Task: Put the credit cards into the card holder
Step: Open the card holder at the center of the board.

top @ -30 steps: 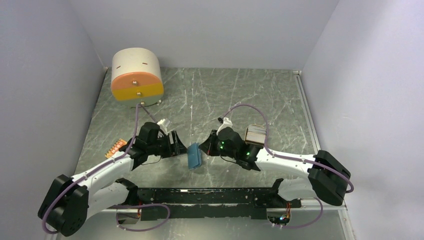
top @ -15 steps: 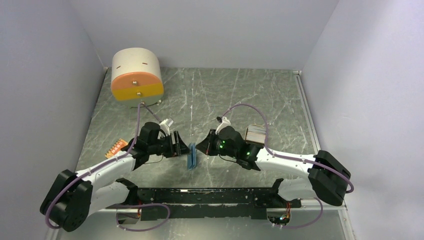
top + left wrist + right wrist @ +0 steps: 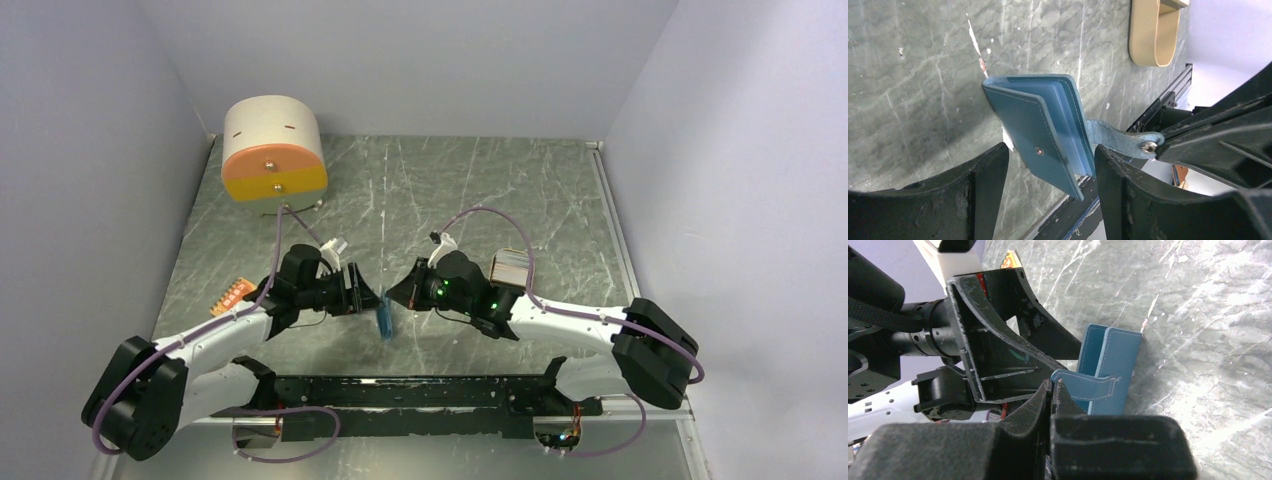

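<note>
The card holder is a blue wallet standing on edge on the table between my two grippers, slightly spread so its lighter inside shows. My right gripper is shut on the wallet's snap tab. My left gripper is open, and its fingers stand either side of the wallet's near corner without pressing it. In the top view the left gripper and right gripper face each other across the wallet. One orange credit card lies flat at the table's left, apart from both grippers.
A round cream and orange container stands at the back left. A tan oval tray sits beside my right arm, seen from above as a small boxy thing. A black rail runs along the near edge.
The wallet has turned from showing its face to edge-on in the top view. My left gripper has moved slightly right, and its fingers flank the wallet. The right gripper has shifted slightly left, still holding the tab.
</note>
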{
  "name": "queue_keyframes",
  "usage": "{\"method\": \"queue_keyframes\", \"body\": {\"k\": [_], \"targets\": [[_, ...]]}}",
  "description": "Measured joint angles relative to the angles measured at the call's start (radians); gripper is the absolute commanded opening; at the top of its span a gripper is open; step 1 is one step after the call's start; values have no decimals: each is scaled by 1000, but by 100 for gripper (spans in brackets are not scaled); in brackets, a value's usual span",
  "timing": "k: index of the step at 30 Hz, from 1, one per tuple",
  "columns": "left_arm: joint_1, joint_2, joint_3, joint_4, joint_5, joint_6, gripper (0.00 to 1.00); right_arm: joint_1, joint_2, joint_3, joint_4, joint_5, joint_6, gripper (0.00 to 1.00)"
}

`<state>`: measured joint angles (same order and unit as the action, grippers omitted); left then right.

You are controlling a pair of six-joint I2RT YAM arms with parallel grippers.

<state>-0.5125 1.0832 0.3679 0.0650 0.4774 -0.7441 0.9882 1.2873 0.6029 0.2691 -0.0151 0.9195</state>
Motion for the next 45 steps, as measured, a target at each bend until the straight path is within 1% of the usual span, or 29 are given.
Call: {"method": "queue_keyframes", "body": {"k": [5,6,9,12,14,15,16,17,19,21,25,28,32,37,42,45], "targets": [[0,7,0,-17,-8,16,66,0,0,0,13,-3,9,0],[0,5,0,-20,-11,19,64,0,0,-1,15,-4,10,0],[0,-1,0,-39,-24,30,52,0,0,-3,16,-4,12,0],[0,-1,1,-64,-39,42,46,0,0,-3,11,1,12,0],[0,-1,2,-77,-48,51,35,0,0,-3,-6,12,8,2],[0,-1,4,-85,-52,55,24,0,0,-3,-20,24,5,7],[0,-1,7,-91,-57,56,16,-1,0,-3,-38,35,2,12],[0,-1,12,-102,-60,64,10,-1,-2,-3,-60,47,-2,19],[0,0,23,-117,-69,74,9,-2,-3,-3,-107,71,-10,30],[0,4,32,-129,-74,83,9,-5,-4,-2,-175,99,-19,39],[0,5,37,-141,-80,99,9,-6,-4,31,-361,138,-44,52],[0,5,37,-145,-88,102,9,0,-13,98,-468,144,-58,68],[-1,5,37,-148,-101,101,9,27,-48,156,-489,139,-60,73],[-1,5,37,-148,-106,95,9,84,-43,186,-460,135,-42,72],[-1,3,37,-148,-106,77,9,183,24,223,-378,130,-35,72],[-1,-1,37,-152,-107,75,9,201,99,231,-330,120,-33,72]]}}
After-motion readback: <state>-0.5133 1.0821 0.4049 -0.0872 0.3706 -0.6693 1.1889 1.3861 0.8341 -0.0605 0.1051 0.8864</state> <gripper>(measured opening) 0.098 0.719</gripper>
